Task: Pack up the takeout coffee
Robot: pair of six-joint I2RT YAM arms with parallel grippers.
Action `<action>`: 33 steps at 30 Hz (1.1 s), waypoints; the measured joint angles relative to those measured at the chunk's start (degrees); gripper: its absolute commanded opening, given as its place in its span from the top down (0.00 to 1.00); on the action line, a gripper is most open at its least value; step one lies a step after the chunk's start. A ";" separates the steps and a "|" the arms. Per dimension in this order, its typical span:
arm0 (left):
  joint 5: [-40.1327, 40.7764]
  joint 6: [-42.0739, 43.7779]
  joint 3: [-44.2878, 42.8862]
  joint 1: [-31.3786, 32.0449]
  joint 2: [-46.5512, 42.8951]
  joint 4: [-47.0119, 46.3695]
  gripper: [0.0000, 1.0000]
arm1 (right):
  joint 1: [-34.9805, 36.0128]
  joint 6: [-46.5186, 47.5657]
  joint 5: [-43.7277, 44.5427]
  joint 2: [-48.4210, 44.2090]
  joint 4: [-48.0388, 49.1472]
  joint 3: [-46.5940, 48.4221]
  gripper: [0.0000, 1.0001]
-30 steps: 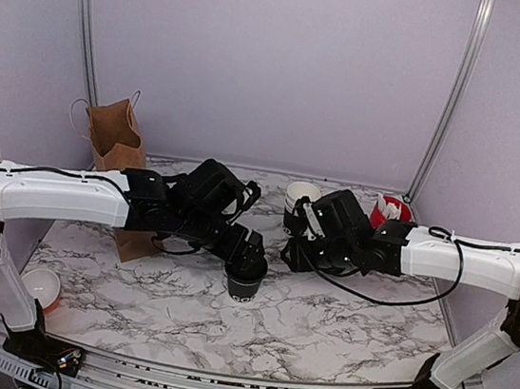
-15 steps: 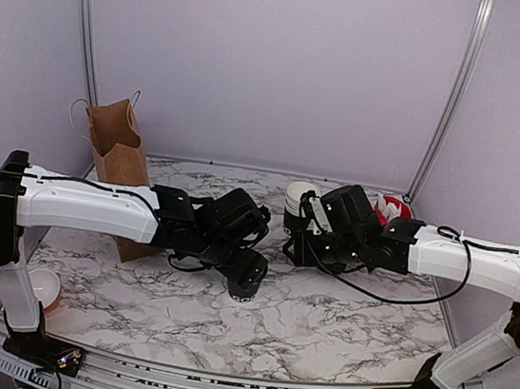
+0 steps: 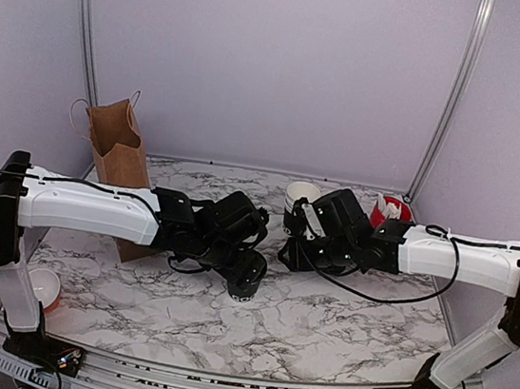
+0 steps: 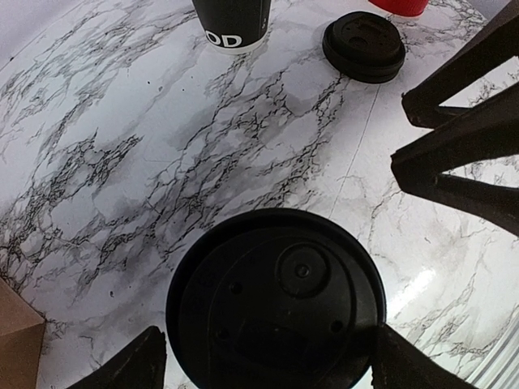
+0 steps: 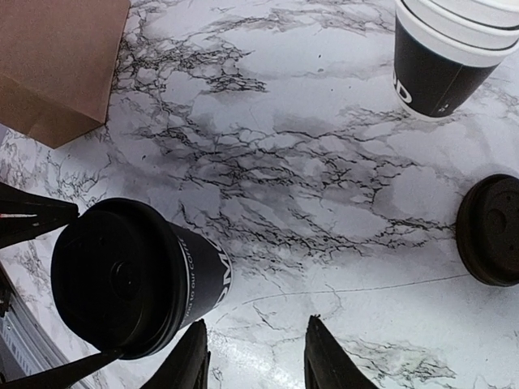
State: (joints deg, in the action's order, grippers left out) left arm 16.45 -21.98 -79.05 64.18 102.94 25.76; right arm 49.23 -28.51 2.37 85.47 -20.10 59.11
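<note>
The table (image 4: 122,162) has a smooth white top veined in grey like marble, polished enough to throw back a bright glare. On it, the small black paper cup (image 5: 190,279) is matt with white print. Its round black plastic lid (image 4: 276,312) is moulded and has a dull satin sheen. A loose round black plastic lid (image 4: 363,46) beyond that cup has the same finish. Near it, the stack of black paper cups with white rims (image 5: 442,57) looks smooth and matt. Left of the lidded cup, the brown paper bag (image 3: 118,142) is matt, creased kraft paper. The white arm casing (image 3: 86,205) is smooth plastic. The upright rail (image 3: 82,27) is brushed metal.
</note>
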 measured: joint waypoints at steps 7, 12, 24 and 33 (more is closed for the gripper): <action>-0.59 0.24 0.28 0.00 0.00 -1.36 0.23 | -0.02 0.00 -0.59 0.72 0.31 0.00 0.61; -0.94 0.39 1.31 0.00 0.00 -3.43 0.25 | -0.02 -0.02 -1.25 1.44 1.20 0.02 0.62; -0.68 0.37 3.48 0.00 -0.50 -7.02 0.25 | -0.02 0.07 -1.95 0.17 2.27 0.68 0.67; -0.68 0.39 3.48 0.00 -0.52 -7.06 0.25 | 0.09 -0.48 -4.72 0.35 9.49 -0.22 0.72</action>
State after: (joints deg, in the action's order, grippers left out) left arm 15.77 -21.58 -75.57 64.18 102.41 18.70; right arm 49.32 -28.99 -2.35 85.82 -10.61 58.89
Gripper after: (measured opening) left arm 0.754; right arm 0.309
